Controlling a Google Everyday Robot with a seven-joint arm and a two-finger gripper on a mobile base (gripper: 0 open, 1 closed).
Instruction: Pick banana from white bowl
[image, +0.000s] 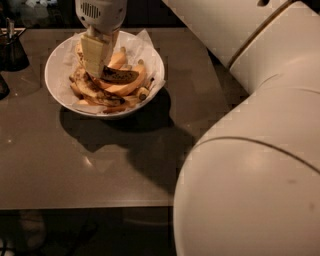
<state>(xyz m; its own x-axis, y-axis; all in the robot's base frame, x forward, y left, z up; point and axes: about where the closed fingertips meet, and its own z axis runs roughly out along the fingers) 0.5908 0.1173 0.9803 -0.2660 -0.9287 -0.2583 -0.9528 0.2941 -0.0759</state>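
The white bowl (56, 85) stands at the table's back left, lined with crinkled white paper and holding several bananas. My gripper (100, 70) reaches down into it from above, its cream fingers (94, 52) over the bowl's middle. It is shut on the left end of the banana (121, 76), a slim dark brown-black mottled one that sticks out to the right, lying just above the plumper yellow-orange bananas (127, 87). More spotted bananas (87, 90) lie at the bowl's left. The finger tips are partly hidden among the fruit.
A small dark cup (12, 50) stands at the back left, and another dark object (2, 86) sits at the left edge. My big white arm (250, 165) fills the right side. The brown table's (100, 170) front edge runs along the bottom.
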